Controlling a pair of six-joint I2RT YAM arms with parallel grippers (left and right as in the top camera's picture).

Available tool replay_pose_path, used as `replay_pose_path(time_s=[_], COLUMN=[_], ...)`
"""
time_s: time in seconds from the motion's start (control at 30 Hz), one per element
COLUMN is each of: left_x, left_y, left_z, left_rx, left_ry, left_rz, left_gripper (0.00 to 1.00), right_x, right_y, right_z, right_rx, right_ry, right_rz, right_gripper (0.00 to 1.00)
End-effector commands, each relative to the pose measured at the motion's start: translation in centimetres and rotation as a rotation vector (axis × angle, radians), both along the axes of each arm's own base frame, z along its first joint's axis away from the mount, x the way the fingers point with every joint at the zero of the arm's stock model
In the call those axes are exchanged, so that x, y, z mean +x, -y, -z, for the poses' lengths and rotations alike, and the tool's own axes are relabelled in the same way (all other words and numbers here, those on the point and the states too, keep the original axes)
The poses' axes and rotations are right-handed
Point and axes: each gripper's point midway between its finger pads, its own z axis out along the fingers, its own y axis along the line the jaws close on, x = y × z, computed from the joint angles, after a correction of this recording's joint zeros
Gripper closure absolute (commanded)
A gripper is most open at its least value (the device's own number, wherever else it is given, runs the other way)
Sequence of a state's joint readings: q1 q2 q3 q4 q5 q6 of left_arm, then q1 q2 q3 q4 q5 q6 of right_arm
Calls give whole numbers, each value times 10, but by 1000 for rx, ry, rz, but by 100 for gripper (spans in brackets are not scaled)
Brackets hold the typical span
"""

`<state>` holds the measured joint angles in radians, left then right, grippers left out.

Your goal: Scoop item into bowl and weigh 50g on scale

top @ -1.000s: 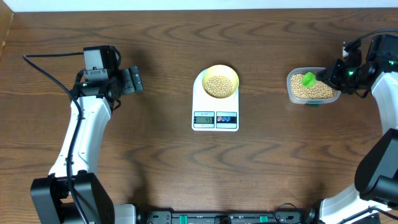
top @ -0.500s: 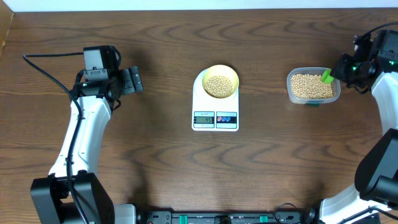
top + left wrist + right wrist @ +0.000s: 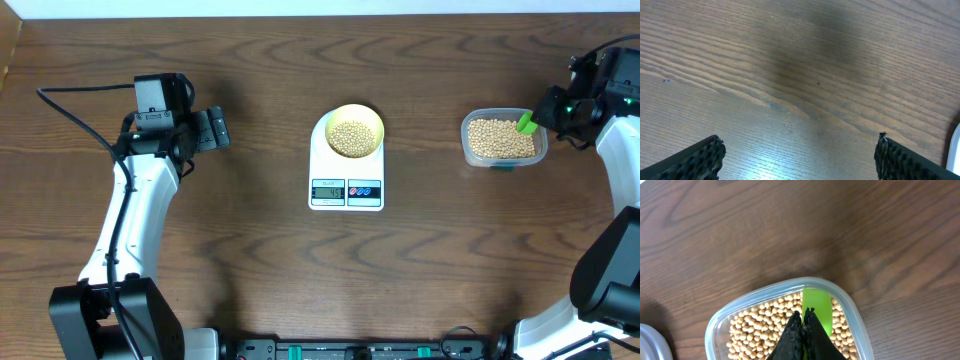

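Pinching, it seems, a green scoop (image 3: 818, 304), right claw (image 3: 803, 313) hangs above beans (image 3: 765, 326).

Scale (image 3: 346, 172) at centre of table (image 3: 250, 260); bowl (image 3: 355, 111) on its far end, beans (image 3: 354, 138) inside. Container (image 3: 464, 140) well right of scale, beans in it too. Scoop (image 3: 524, 122) in container's right part, below right gripper (image 3: 803, 315). Left gripper (image 3: 215, 130) well left of scale.

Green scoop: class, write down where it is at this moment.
Overhead, the green scoop is far right, over the beans at the right rim of the clear container, held in the shut jaws of the right gripper.
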<state>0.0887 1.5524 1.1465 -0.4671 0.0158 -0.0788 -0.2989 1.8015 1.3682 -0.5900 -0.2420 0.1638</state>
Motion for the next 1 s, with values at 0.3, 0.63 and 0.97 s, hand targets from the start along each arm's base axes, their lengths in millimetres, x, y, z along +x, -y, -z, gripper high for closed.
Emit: replay_pose_path(time_s=[0.3, 0.63, 0.97], left_x=[0, 0, 0], left_y=[-3, -3, -3], left_z=[5, 5, 5], left_rx=[7, 7, 7], left_ry=[-15, -16, -15], left_rz=[-17, -17, -17], left_gripper=[2, 2, 2], right_x=[-14, -19, -15], right_y=[-31, -41, -43], right_z=[2, 16, 33], right_rx=[155, 151, 169], right_ry=[-43, -63, -11], right_rz=[-79, -112, -90], right_gripper=[99, 99, 99])
